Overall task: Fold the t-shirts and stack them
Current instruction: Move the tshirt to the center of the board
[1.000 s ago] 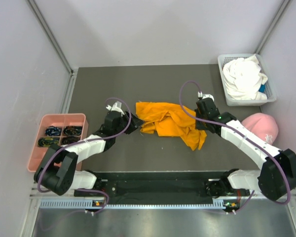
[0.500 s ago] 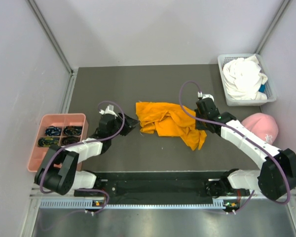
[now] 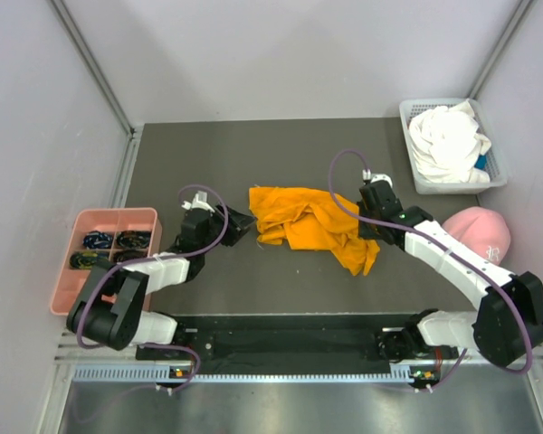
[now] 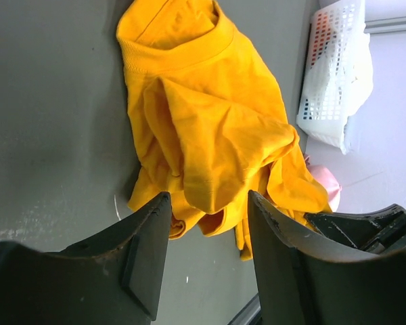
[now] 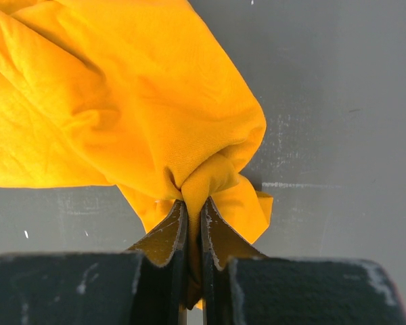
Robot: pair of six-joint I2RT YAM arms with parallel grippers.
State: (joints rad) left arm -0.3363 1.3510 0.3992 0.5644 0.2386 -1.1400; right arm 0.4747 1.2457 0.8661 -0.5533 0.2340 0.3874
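Dark grey worktop (image 3: 281, 145) fills the middle of the top view, with pale walls around it. The right jaws are pinched tight on a bunched fold of the orange t-shirt (image 3: 308, 221), at the shirt's right edge just right of centre. The left jaws stand apart with nothing between them, just beside the shirt's left, collar end; in the left wrist view the cloth lies beyond their gap. The white t-shirt (image 3: 448, 140) sits crumpled in a white basket (image 3: 452, 185) at upper right, with a pink cap (image 3: 480, 231) below it and a pink tray (image 3: 118, 215) at the left edge.
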